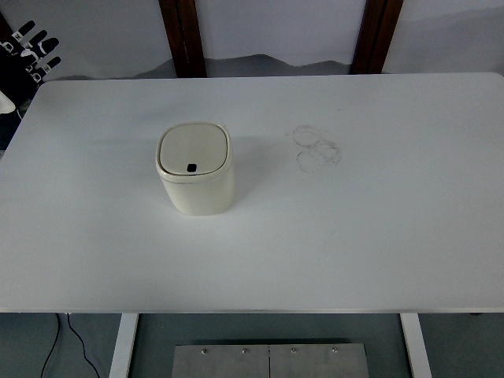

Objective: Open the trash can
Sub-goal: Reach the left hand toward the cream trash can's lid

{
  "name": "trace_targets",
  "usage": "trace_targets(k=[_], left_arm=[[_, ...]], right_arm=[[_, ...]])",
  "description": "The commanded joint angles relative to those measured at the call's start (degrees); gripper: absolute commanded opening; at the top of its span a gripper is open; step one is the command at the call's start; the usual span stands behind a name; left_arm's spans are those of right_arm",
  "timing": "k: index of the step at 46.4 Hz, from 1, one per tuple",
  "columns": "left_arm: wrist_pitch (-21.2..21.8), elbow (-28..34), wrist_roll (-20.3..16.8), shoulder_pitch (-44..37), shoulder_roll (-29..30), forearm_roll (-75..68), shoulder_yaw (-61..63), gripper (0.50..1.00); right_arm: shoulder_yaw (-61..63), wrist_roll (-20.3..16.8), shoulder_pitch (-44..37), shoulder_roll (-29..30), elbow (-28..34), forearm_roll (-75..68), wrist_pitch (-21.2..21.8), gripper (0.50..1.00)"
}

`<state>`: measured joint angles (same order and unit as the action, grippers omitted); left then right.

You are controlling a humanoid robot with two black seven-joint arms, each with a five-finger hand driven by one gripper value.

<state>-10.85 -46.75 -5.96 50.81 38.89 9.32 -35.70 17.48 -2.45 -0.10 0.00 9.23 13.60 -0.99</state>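
My left hand (pixel 31 49) sits at the desk's (pixel 354 236) far-left corner, fingers spread, empty. The closed bin (pixel 195 169) lies right of it, nearer me.

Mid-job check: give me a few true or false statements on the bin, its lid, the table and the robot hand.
1. The cream rounded-square plastic trash can stands upright on the white table. True.
2. Its lid is open. False: the lid is closed flat.
3. A dark button sits near the lid's front edge. True.
4. A robot hand is pressing the lid. False: the black-and-white robot hand is at the top left corner, off the table.
5. Faint ring marks lie right of the can. True.
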Motion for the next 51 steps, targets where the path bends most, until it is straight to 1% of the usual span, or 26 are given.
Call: trace_targets(k=[1,3,9,12,14,21,28,31,34,41,46,51], left_arm=[[2.50,-2.63,0.68,0.51,0.22,0.00,0.10,1.000],[3.99,-4.57,2.61,0.69,0.66,0.00,0.10,1.000],[7.51,-10.63,10.87,2.01,1.36,-0.09,0.89,1.000],[8.22,-13.62,13.68,3.15,2.67,-0.26,3.52,1.000],[8.30,-15.03,14.74,4.46,3.64,-0.27,5.98,1.000],[8.22,-17.84,16.41,12.37,6.28,-0.35,18.62,1.000],[7.43,-18.46,16.86,21.95,6.99,-0.62,30.14,1.000],[7.25,-19.08,17.64,25.73,6.99,-0.70,33.93,1.000],[6.99,-20.13,18.09,29.59,6.81,-0.70,37.27,1.000],[6.20,-25.05,18.35,37.68,6.02,-1.41,44.82,1.000],[6.11,-28.65,20.02,42.69,4.79,-2.99,50.71,1.000],[5.93,-30.85,21.60,46.65,3.04,-3.61,57.22,1.000]], right_arm=[[0.01,-0.01,0.02,0.00,0.00,0.02,0.03,0.995],[0.01,-0.01,0.02,0.00,0.00,0.02,0.03,0.995],[-0.08,-0.01,0.02,0.00,0.00,0.02,0.03,0.995],[-0.08,-0.01,0.02,0.00,0.00,0.11,0.03,0.995],[-0.08,-0.10,0.02,0.00,0.00,0.11,-0.06,0.995],[-0.08,-0.10,0.02,0.00,0.00,0.11,0.03,0.995],[-0.08,-0.10,0.02,0.00,0.00,0.11,-0.06,0.995],[-0.08,-0.10,0.02,0.00,0.00,0.11,-0.06,0.995],[-0.08,-0.10,0.02,0.00,0.00,0.11,-0.06,0.995],[-0.08,-0.10,0.02,0.00,0.00,0.11,-0.06,0.995],[-0.08,-0.10,0.02,0.00,0.00,0.11,0.03,0.995],[-0.08,-0.10,0.02,0.00,0.00,0.11,-0.06,0.995]])
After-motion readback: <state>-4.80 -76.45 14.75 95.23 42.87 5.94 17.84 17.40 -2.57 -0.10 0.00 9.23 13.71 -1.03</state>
